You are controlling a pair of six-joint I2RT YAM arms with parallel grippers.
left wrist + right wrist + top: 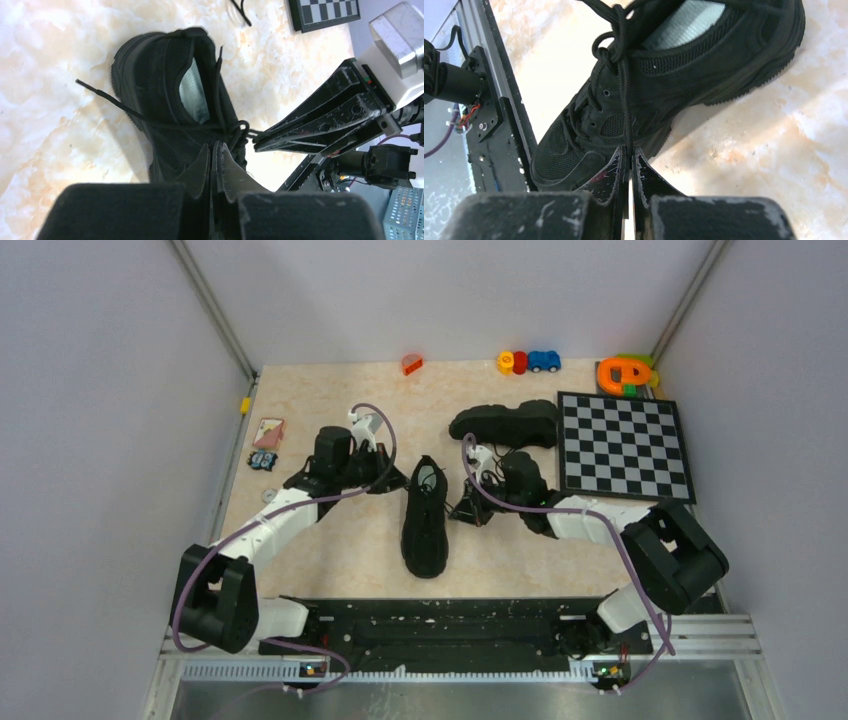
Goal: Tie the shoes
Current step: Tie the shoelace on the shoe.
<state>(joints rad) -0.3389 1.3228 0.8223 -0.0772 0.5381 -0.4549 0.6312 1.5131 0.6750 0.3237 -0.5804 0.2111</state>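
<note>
Right gripper (629, 150) pinches a lace (625, 105) of the near shoe (425, 525); left gripper (216, 146) is closed too, its catch unclear. Knot-tightening seems underway, calling for opposed outward pulls.

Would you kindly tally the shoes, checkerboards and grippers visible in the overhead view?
Shoes: 2 (near shoe, far shoe)
Checkerboard: 1
Grippers: 2 (left gripper, right gripper)
Total: 5

Pale grey walls (100, 360) on three sides; aluminium corner posts (213, 308); beige marbled bench (330, 400); even, diffuse light.
</note>
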